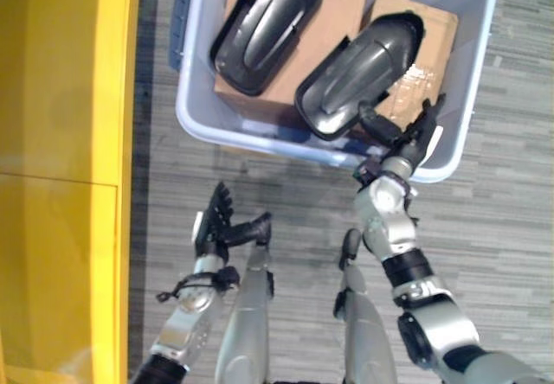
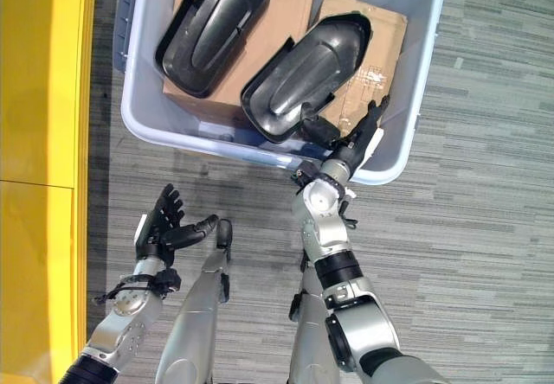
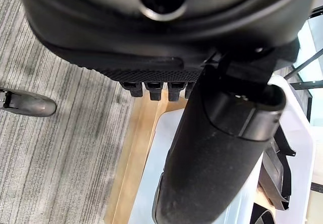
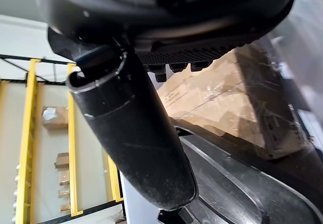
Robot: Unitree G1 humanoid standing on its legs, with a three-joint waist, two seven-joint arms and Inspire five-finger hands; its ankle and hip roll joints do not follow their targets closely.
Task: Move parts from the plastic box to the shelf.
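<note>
Two parts [image 1: 260, 28] [image 1: 359, 73] lie side by side on cardboard boxes [image 1: 342, 12] inside the plastic box [image 1: 467, 99]. The shelf [image 1: 61, 142] stands to its left.

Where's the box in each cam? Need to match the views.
Left eye view: box top centre, on a tan stand.
Right eye view: top centre, shifted towards the left edge.
Left wrist view: its pale wall past the left robot hand.
Right wrist view: its wall beside the cardboard, past the right robot hand.
Shared landmark: the black parts lying inside it.
</note>
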